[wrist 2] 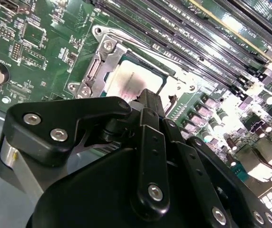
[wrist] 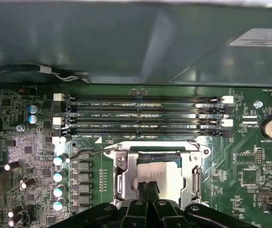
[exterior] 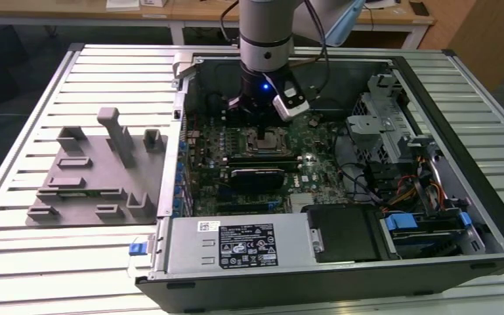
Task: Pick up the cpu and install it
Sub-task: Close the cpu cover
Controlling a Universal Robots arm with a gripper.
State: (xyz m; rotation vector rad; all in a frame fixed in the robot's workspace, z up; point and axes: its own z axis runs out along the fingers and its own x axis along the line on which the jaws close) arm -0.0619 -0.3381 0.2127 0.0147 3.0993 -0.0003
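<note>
The end effector (wrist: 148,186), its 2 fingers pressed together and gripping nothing, hangs right at the cpu (wrist: 169,176), which lies inside the socket frame (wrist: 125,176). The chip should sit flat, square to the frame's edges. Beyond, memory slots (wrist: 145,114) and the case wall (wrist: 126,42) limit room.

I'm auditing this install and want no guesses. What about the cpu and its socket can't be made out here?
1. Near edge of the cpu: hidden behind the end effector in both wrist views, so full seating in the socket frame can't be judged.
2. Contact between end effector and cpu: blocked by the end effector's own links in both wrist views.
3. Exterior view: the cpu is too small to check.
</note>
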